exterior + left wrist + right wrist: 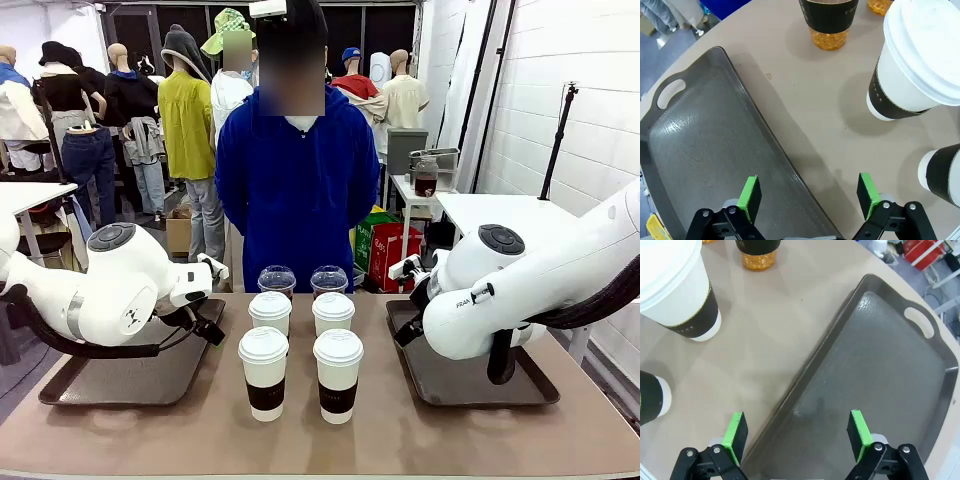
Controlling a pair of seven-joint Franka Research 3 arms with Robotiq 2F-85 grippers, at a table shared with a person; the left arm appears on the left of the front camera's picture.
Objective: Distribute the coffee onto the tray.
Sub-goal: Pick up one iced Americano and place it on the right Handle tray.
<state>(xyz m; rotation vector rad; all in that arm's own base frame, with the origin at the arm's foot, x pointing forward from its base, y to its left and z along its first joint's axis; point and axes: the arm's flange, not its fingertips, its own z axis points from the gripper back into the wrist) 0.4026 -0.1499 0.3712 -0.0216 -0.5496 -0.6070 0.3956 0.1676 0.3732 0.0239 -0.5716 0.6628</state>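
The table [200, 440] carries a dark tray at each end, the left tray [100, 385] and the right tray [470, 385]. Between them, on the tabletop itself, the four white paper cups [263, 372] stand in a square, with the two clear iced coffees [277, 280] just behind them on the person's side. The left gripper [808, 196] and the right gripper [796, 434] each hang over their own tray's inner rim, jaws wide apart and holding nothing.

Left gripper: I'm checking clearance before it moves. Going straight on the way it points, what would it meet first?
Probably the raised rim of the left tray, which runs between the open fingers of the left gripper; one finger is over the tray, the other over bare table. Depth is unclear.
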